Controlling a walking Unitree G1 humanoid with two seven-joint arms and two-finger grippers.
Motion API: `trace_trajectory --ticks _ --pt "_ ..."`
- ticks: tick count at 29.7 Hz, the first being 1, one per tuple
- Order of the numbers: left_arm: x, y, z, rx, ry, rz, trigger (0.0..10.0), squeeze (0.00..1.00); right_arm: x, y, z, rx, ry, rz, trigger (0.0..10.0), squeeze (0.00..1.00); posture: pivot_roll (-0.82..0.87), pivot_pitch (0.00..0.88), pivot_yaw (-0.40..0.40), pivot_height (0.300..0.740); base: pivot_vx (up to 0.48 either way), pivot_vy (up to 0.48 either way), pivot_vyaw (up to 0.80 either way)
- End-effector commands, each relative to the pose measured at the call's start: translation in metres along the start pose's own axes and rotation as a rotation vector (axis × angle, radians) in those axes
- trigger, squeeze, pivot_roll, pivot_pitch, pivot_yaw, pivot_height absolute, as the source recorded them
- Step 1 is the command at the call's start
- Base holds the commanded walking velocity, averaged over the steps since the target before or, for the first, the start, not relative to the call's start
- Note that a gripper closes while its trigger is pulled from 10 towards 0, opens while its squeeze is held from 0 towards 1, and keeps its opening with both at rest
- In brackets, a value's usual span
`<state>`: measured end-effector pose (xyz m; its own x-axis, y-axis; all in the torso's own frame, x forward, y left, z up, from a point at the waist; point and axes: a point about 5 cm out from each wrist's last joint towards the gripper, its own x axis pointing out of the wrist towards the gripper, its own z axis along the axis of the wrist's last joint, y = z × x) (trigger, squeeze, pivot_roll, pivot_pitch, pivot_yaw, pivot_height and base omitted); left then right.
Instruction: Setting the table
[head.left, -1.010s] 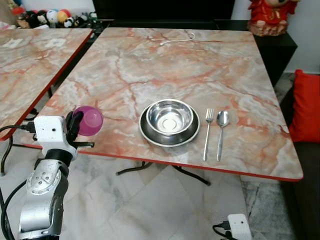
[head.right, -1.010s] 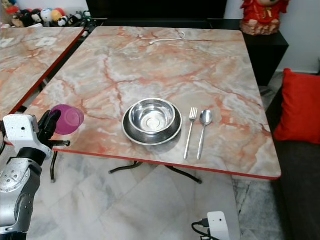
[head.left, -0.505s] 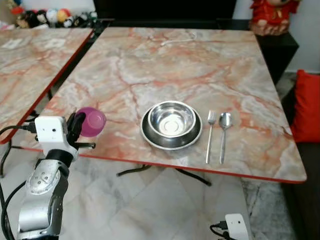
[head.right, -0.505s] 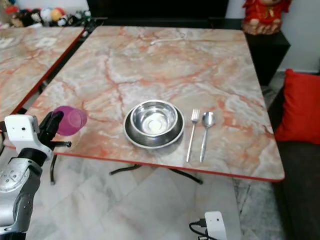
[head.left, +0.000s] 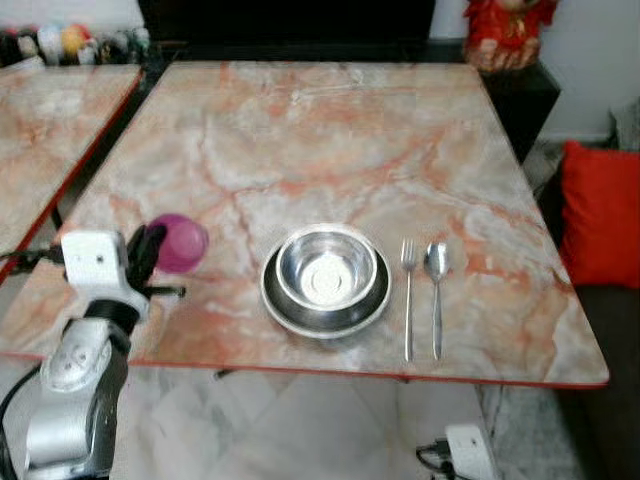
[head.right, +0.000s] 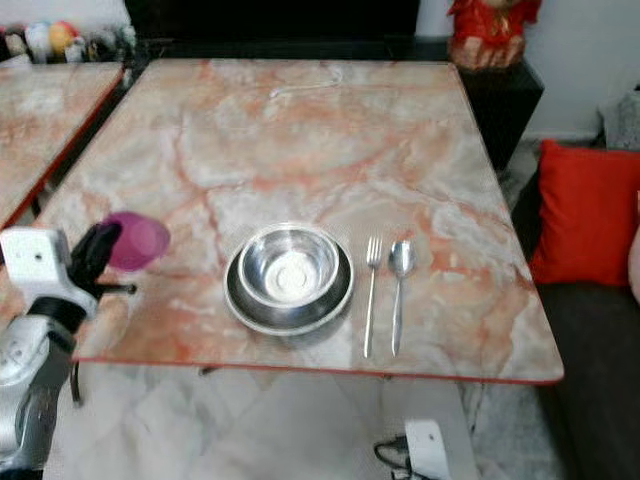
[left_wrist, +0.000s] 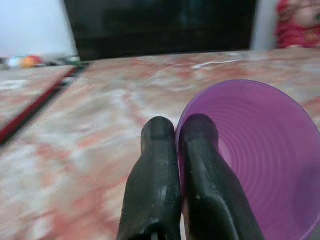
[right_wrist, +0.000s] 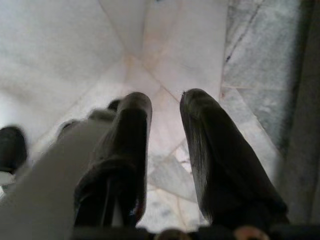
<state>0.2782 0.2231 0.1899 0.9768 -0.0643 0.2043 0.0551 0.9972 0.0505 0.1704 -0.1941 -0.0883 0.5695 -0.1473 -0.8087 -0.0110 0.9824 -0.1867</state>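
My left gripper is shut on the rim of a purple plastic cup, which it holds on its side above the front left part of the marble table. In the left wrist view one finger sits inside the cup and the other outside it. A steel bowl rests in a steel plate near the table's front edge. To their right a fork and a spoon lie side by side. My right gripper hangs open over the tiled floor.
A second marble table stands to the left across a narrow gap. On the right are a red cushion and a dark sofa. A white cable lies at the table's far end. A white device sits on my right arm.
The whole picture has shifted and blurred, so the camera has moved towards the table. The cup in my left gripper now hangs over the tabletop rather than at its front edge.
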Motion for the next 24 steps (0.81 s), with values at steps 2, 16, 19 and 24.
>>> trace_trajectory --ticks 2,16,19,24 --pt "-0.001 -0.001 0.009 -0.003 -0.016 -0.038 10.0 0.0 0.0 0.0 -0.002 0.01 0.004 -0.001 10.0 0.0 -0.02 0.12 0.031 0.74 0.266 0.0 0.0" --pt "0.016 -0.029 0.019 -0.075 0.108 -0.315 10.0 0.0 0.0 0.001 -0.001 0.015 -0.002 0.005 10.0 0.0 -0.02 0.122 0.029 0.74 0.0 0.0 0.0" --pt "0.027 -0.027 0.014 0.008 0.206 -0.305 10.0 0.0 0.0 0.0 -0.001 0.015 -0.002 0.005 10.0 0.0 -0.01 0.122 0.027 0.74 0.0 0.0 0.0" --pt "0.048 -0.023 0.012 0.085 0.306 -0.277 10.0 0.0 0.0 0.001 0.0 0.014 -0.001 0.005 10.0 0.0 -0.01 0.12 0.028 0.74 0.0 0.0 0.0"
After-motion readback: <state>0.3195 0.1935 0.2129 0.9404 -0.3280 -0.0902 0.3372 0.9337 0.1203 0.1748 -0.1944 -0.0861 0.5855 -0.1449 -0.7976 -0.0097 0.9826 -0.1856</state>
